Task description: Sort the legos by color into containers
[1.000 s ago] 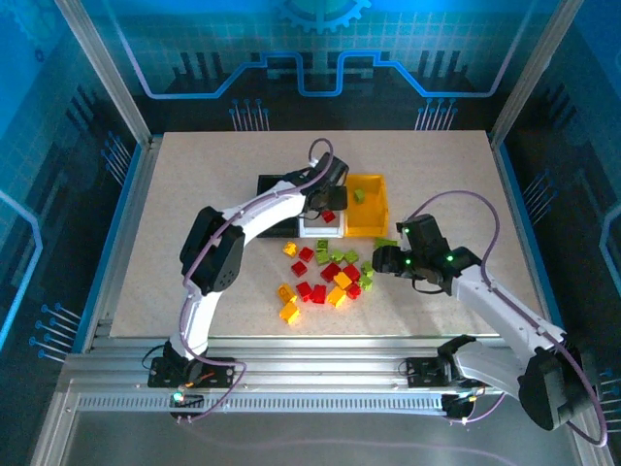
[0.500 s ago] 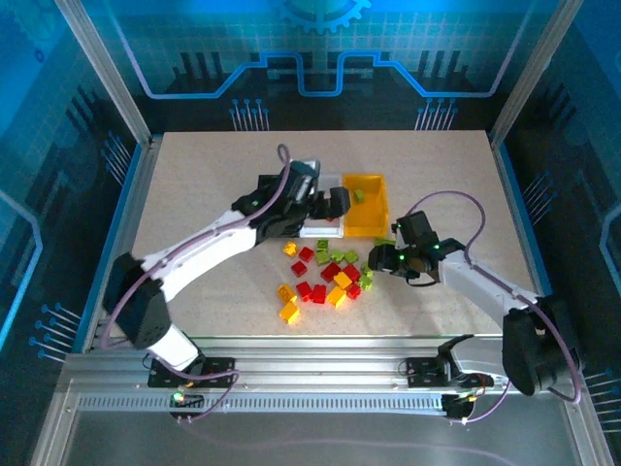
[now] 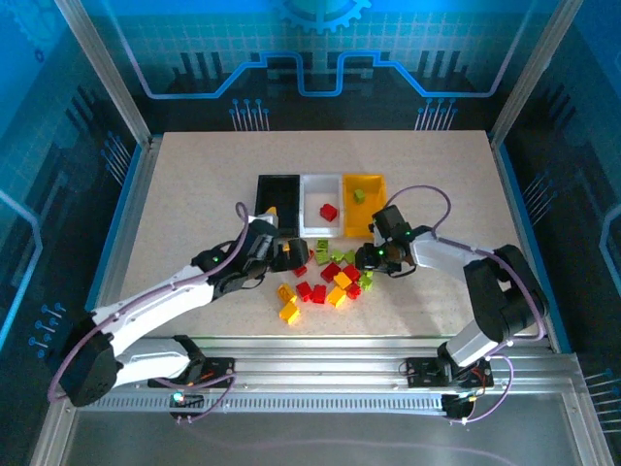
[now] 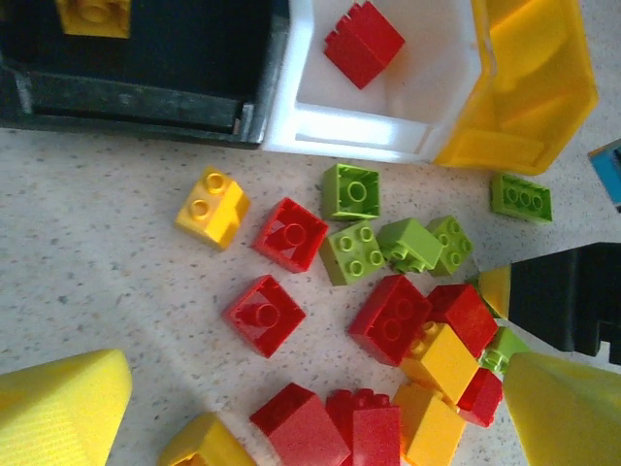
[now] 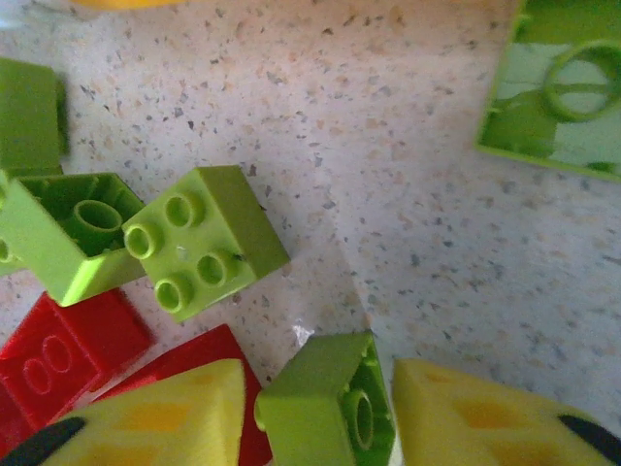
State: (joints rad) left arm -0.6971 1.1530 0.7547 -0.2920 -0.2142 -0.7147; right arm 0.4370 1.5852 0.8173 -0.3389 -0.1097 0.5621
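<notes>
Three bins stand side by side: the black bin (image 3: 277, 184), the white bin (image 3: 309, 209) with a red lego (image 3: 329, 212) in it, and the yellow bin (image 3: 372, 182) holding a green lego. Red, yellow and green legos (image 3: 325, 277) lie in a heap in front of them. My left gripper (image 3: 288, 254) hovers at the heap's left side, and its fingers (image 4: 58, 408) stand wide open over red legos (image 4: 264, 313). My right gripper (image 5: 320, 408) is at the heap's right edge, closing on a lime green lego (image 5: 310, 403) tipped on its side.
In the left wrist view the black bin (image 4: 146, 97) holds a yellow lego (image 4: 92, 15). A flat green plate (image 5: 558, 92) lies apart to the right. Bare table stretches left, right and behind the bins.
My left arm has drawn back from the white bin to the heap's left side, leaving a red lego in that bin. My right gripper has slid left to the heap's edge.
</notes>
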